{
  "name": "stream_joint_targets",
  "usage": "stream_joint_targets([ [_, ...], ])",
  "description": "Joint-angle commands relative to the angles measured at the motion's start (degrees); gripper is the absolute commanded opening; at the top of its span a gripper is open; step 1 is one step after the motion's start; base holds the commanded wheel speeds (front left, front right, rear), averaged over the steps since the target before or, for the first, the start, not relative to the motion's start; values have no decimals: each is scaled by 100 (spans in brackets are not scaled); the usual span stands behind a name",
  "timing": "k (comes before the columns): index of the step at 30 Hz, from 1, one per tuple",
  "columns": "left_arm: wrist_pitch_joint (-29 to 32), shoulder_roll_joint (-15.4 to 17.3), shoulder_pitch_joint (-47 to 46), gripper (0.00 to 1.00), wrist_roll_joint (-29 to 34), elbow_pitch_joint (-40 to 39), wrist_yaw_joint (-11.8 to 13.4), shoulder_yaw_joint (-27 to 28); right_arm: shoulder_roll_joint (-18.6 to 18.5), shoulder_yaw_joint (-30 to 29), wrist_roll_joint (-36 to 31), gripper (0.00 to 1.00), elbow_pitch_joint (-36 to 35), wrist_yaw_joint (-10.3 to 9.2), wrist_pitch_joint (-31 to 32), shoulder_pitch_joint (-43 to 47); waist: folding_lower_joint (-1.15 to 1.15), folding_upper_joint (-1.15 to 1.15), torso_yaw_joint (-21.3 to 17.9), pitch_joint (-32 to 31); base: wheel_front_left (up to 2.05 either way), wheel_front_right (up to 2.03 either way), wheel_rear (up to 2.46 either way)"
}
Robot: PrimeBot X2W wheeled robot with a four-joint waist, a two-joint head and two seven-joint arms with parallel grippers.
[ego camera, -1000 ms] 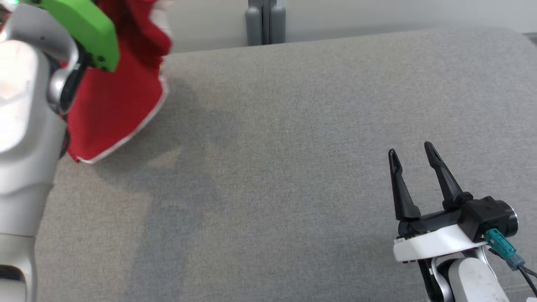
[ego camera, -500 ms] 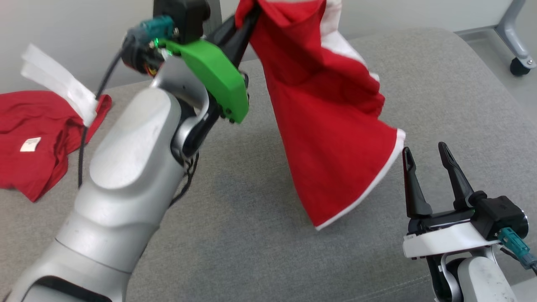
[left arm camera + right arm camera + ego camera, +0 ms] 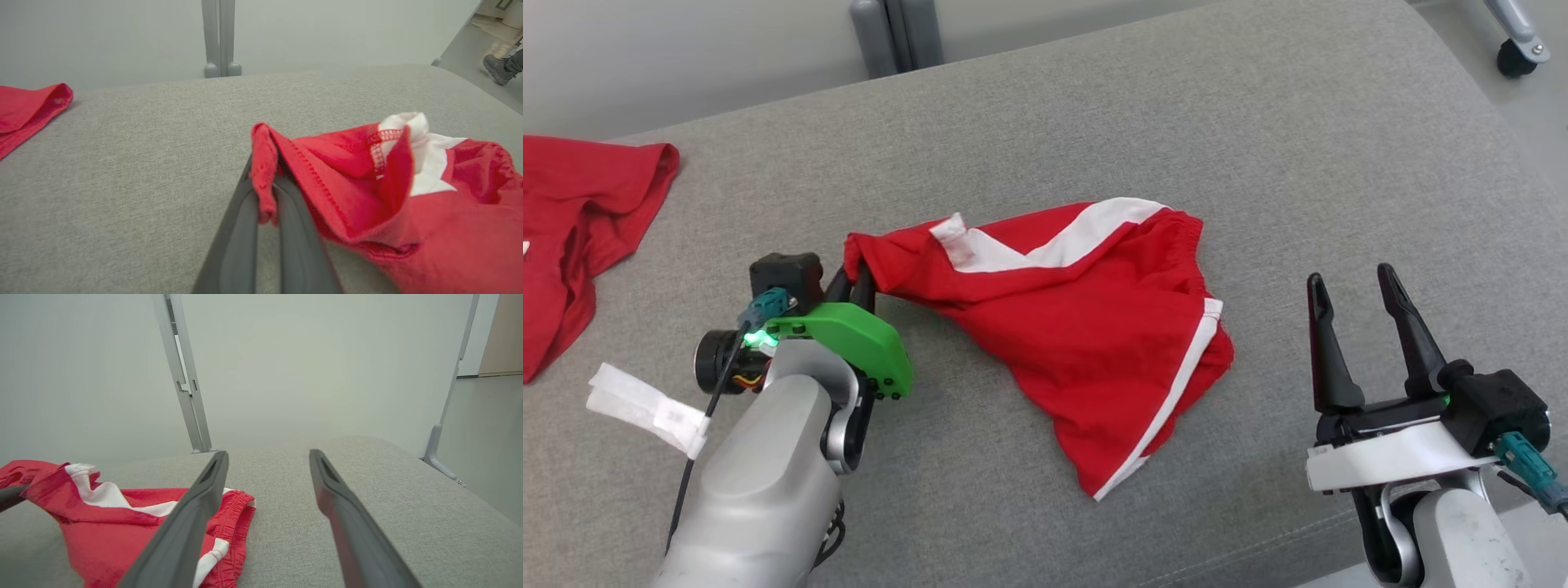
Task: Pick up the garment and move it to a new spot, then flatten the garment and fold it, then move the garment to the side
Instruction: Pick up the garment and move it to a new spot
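red shorts (image 3: 1086,327) lowered onto grey cushion (image 3: 1094,122) | left gripper (image 3: 856,273) pinching them | right gripper (image 3: 1350,278) spread wide, empty

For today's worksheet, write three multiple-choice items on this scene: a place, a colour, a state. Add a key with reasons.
1. Where in the head view does the other red garment lie? A far left; B far right; C on the floor.
2. What colour are the stripes on the red shorts? A white; B blue; C yellow.
3. How is the left end effector? A open and empty; B shut on the shorts; C resting on the floor.
Key: 1 A, it lies at the cushion's left edge. 2 A, white bands cross the red cloth. 3 B, its fingers pinch a red fold.
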Motion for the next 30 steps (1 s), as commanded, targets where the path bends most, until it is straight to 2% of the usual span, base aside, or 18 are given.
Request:
stream_joint_targets([
  [1,-125,-4,109,37,66,97,73,66,-9,36,-42,100,26,-2,-18,-12,0,0,108,-15,0,0,0],
  [2,-178,-14,133,80,80,148,96,81,-10,56,-41,100,36,-2,-18,-12,0,0,135,-26,0,0,0],
  [3,-226,-48,153,100,53,201,85,114,-10,66,-39,100,46,-2,-18,-6,0,0,177,-47,0,0,0],
  [8,-324,-129,283,100,80,186,-10,279,-9,93,-103,100,103,-2,-18,49,0,0,348,-169,0,0,0],
  [18,-321,-39,1243,100,810,-1342,-94,1025,-10,38,-218,100,210,-2,-18,120,0,0,638,-503,0,0,0],
  [22,-322,-10,1848,100,1117,-2015,-18,1408,-9,32,-283,100,277,-2,-18,159,0,0,711,-662,0,0,0],
  [30,-316,-229,3266,100,1466,-3034,35,2239,-9,29,-435,100,409,-2,-18,379,0,0,819,-879,0,0,0],
])
